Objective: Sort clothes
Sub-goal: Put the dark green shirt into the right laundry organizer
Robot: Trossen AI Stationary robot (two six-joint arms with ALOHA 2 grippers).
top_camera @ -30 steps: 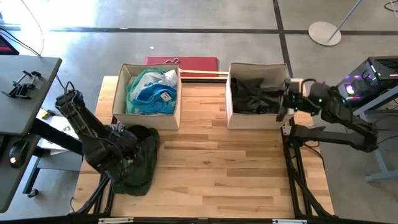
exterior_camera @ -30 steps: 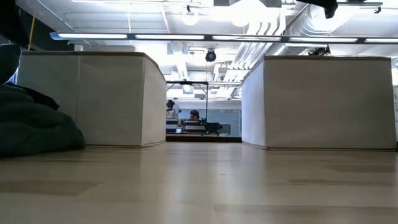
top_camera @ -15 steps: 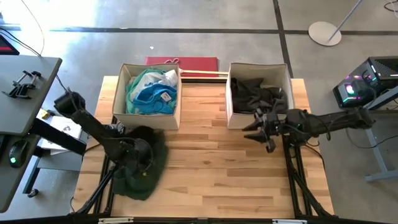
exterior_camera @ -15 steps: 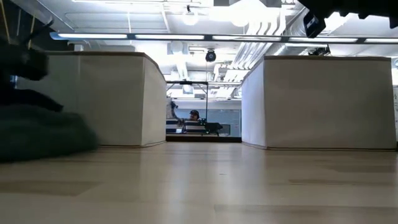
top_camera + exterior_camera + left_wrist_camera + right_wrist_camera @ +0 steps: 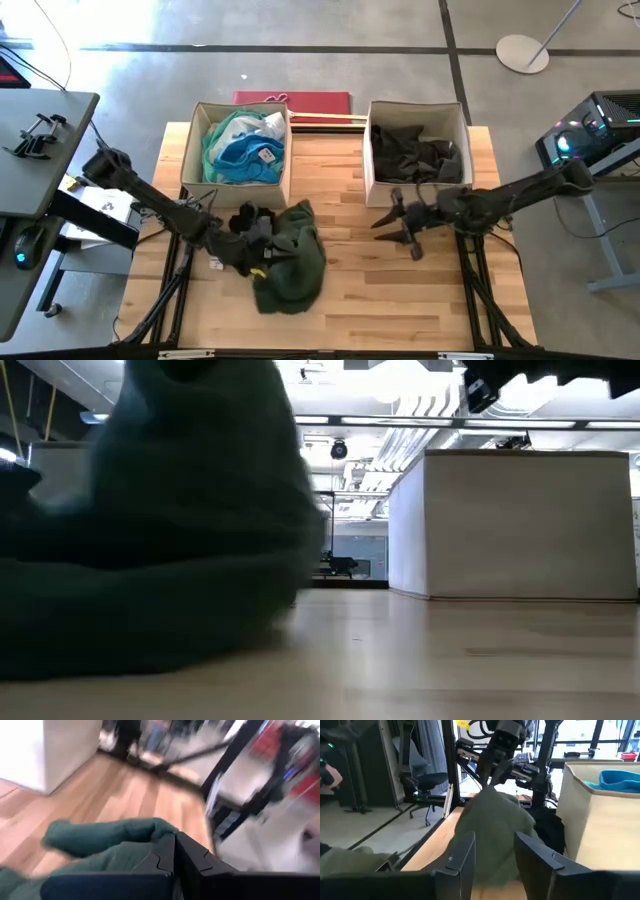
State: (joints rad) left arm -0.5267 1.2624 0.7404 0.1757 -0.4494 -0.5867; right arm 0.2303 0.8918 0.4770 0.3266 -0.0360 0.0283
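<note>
Now that my left gripper has clenched its fingers on the dark green garment, the cloth has come off the worktop's left edge toward the middle, one end lifted, the rest trailing. My right gripper has swung out of the dark bin and hangs over the worktop, fingers parted, grasping nothing. I judge this piece belongs with the darks.

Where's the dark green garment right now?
In the high view the dark green garment lies on the table's left-centre, just in front of the left bin, pinched at its edge by the shut left gripper.
</note>
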